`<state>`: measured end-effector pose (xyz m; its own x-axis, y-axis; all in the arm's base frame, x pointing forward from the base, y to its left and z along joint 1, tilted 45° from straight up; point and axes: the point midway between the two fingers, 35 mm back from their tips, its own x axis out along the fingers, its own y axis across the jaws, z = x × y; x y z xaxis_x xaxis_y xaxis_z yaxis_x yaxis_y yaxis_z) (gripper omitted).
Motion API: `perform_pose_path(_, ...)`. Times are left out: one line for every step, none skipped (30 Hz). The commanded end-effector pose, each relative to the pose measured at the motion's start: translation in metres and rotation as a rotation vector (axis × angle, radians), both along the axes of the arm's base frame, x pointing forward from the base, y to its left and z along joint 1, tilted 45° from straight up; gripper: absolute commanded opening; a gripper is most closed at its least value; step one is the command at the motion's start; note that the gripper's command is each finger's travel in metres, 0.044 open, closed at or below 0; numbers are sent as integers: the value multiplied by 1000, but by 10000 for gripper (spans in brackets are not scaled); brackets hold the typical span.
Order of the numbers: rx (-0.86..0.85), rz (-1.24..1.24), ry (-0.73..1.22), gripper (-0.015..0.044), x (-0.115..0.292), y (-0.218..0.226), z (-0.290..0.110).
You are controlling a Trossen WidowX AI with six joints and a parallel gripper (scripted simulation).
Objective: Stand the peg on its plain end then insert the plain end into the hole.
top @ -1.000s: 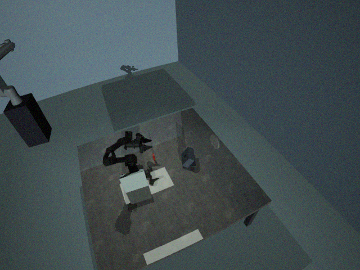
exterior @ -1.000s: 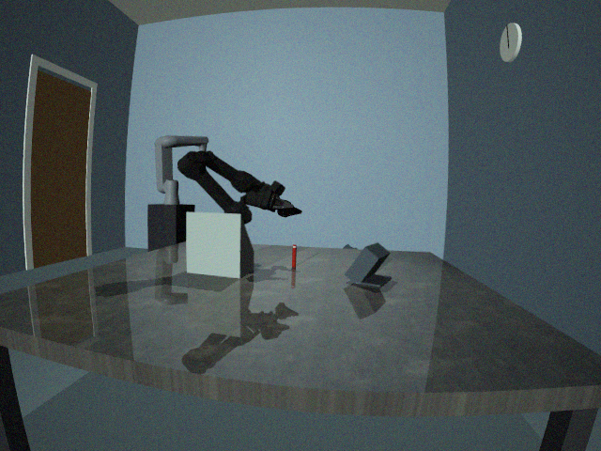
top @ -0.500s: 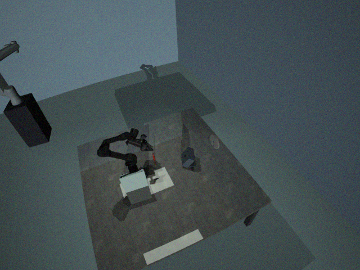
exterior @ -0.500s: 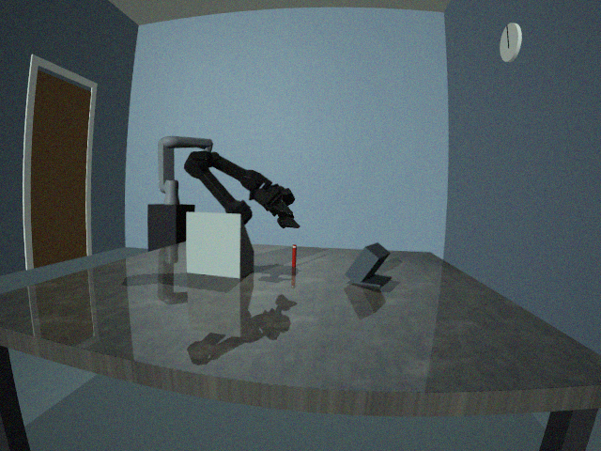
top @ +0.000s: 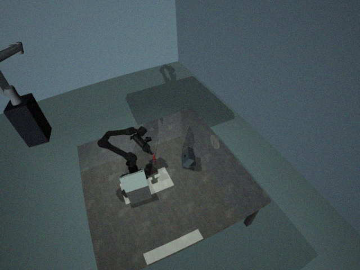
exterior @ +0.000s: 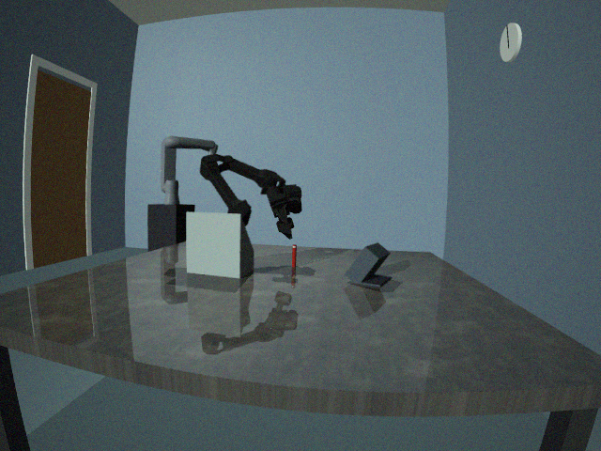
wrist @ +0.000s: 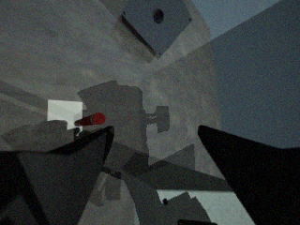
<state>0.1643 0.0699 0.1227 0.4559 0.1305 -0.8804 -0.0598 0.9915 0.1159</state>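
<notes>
The red peg (top: 153, 157) (exterior: 293, 256) (wrist: 92, 120) stands upright on the table (top: 203, 197) (exterior: 437, 310), white band at its top. My gripper (top: 148, 151) (exterior: 289, 233) (wrist: 157, 129) is open and empty. It points down and hangs just above the peg's top, a little to its left in the exterior view. In the wrist view the peg lies left of the gap, beside the left finger. The sloped panel (top: 188, 158) (exterior: 368, 264) (wrist: 157, 23) with its dark hole (wrist: 158, 16) stands on the table beyond the peg, apart from it.
A white box (top: 134, 184) (exterior: 214, 244) stands at the arm's base, on a white sheet (top: 164, 183). A white strip (top: 172, 246) lies near the table's front edge. A dark block with a grey post (top: 26, 118) (exterior: 167, 227) stands off the table.
</notes>
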Motion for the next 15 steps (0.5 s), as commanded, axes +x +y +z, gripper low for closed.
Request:
perform_pose_path(28, 43, 107, 440, -2, 3, -4)
perform_pose_path(37, 52, 132, 440, -2, 4, -5)
perform_pose_path(47, 60, 156, 440, -3, 5, -5)
perform_pose_path(59, 69, 180, 440, -3, 6, -6)
perform_pose_path(71, 76, 203, 440, -3, 6, -6)
perform_pose_path(85, 84, 225, 440, -3, 7, -7)
perform_pose_path(100, 91, 247, 440, -3, 8, -7)
perform_pose_path(118, 98, 270, 440, -3, 9, -7)
perform_pose_path(137, 106, 292, 440, -3, 10, -7)
perform_pose_path(158, 112, 314, 440, -2, 11, -7)
perform_pose_path(179, 118, 334, 440, -2, 12, -6)
perform_pose_path(202, 124, 354, 440, -1, 13, -6)
perform_pose_path(226, 129, 373, 440, 0, 14, -5)
perform_pose_path(251, 134, 390, 440, 1, 15, -4)
perform_pose_path(278, 138, 407, 440, 2, 16, -4)
